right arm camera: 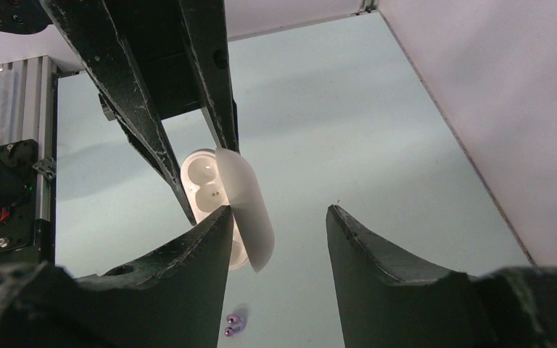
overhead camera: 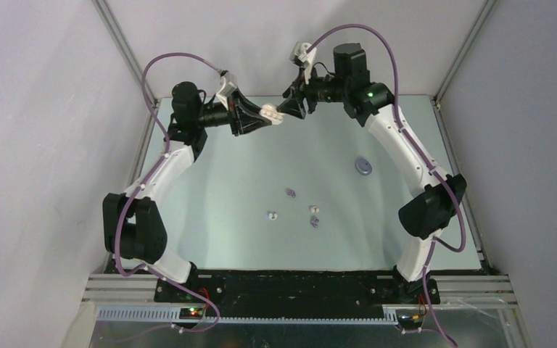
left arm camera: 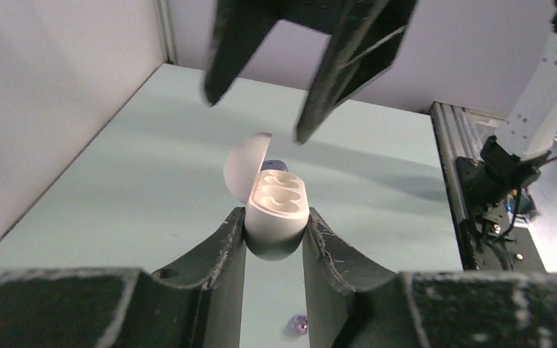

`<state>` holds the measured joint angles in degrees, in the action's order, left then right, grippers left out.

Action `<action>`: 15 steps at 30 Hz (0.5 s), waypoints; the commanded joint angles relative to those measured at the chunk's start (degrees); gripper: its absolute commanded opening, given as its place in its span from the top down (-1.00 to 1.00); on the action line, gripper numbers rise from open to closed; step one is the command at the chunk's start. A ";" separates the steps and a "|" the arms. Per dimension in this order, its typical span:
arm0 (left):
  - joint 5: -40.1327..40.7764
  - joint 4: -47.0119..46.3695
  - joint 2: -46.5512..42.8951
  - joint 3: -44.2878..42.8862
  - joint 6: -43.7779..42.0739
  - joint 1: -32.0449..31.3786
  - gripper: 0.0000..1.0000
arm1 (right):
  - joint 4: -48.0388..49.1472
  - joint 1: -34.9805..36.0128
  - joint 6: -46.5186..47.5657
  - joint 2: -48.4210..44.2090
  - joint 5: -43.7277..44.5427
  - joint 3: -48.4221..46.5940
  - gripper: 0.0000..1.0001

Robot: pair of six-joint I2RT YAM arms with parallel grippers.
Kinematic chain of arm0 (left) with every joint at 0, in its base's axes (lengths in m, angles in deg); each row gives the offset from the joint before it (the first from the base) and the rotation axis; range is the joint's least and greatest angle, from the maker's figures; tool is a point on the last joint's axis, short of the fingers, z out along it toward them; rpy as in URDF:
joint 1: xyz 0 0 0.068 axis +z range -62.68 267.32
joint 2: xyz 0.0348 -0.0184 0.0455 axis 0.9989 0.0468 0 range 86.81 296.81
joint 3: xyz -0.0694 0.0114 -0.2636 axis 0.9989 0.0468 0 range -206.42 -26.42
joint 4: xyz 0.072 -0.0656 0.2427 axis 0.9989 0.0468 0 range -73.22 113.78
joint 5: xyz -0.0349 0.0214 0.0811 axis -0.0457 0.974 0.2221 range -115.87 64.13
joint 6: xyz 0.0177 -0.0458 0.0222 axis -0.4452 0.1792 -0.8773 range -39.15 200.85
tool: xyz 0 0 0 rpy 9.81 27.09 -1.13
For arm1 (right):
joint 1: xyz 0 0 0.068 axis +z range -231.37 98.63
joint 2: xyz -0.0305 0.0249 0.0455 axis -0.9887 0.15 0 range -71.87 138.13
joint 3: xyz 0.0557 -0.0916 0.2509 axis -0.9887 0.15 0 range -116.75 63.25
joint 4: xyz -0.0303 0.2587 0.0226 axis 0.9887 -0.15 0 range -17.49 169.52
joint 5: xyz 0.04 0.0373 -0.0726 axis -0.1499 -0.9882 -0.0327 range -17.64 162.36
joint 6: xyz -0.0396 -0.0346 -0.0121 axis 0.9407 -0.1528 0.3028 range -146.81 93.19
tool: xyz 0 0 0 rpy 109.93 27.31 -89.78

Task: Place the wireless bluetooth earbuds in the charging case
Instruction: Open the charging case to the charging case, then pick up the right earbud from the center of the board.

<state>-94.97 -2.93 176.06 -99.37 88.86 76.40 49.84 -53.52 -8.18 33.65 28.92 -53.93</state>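
Observation:
My left gripper [overhead camera: 267, 116] is shut on a white charging case [left arm camera: 277, 210], held above the far part of the table with its lid [left arm camera: 245, 170] swung open and two empty wells showing. My right gripper [right arm camera: 279, 217] stands open facing it, the lid [right arm camera: 250, 210] hanging between its fingers close to the left one; whether they touch I cannot tell. Several earbuds lie on the table below: purple ones [overhead camera: 290, 193] [overhead camera: 315, 222] and white ones [overhead camera: 273, 215] [overhead camera: 314, 209]. A purple earbud [left arm camera: 299, 325] shows between the left fingers, and another [right arm camera: 233, 324] in the right wrist view.
A round purple case [overhead camera: 363, 166] lies on the table at the right, near the right arm's forearm. Grey walls and metal frame rails [overhead camera: 125, 51] close in the table on the left, back and right. Both arm bases sit along the near edge.

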 commanded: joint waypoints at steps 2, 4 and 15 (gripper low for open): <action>6.09 -8.52 -1.16 0.53 9.30 1.04 1.00 | -2.07 -2.43 4.10 -10.68 -1.60 8.69 -0.15; 8.36 -10.47 -1.94 1.72 12.18 1.38 1.00 | -3.37 -2.50 8.10 -13.81 -0.07 16.10 -0.15; 17.16 -12.68 -9.17 10.86 19.56 2.84 1.00 | -7.84 -2.73 23.24 -13.40 5.26 39.39 0.08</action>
<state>-80.81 -12.35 172.04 -89.66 105.74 78.82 45.17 -56.20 6.69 16.88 32.68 -14.72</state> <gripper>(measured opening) 0.338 0.472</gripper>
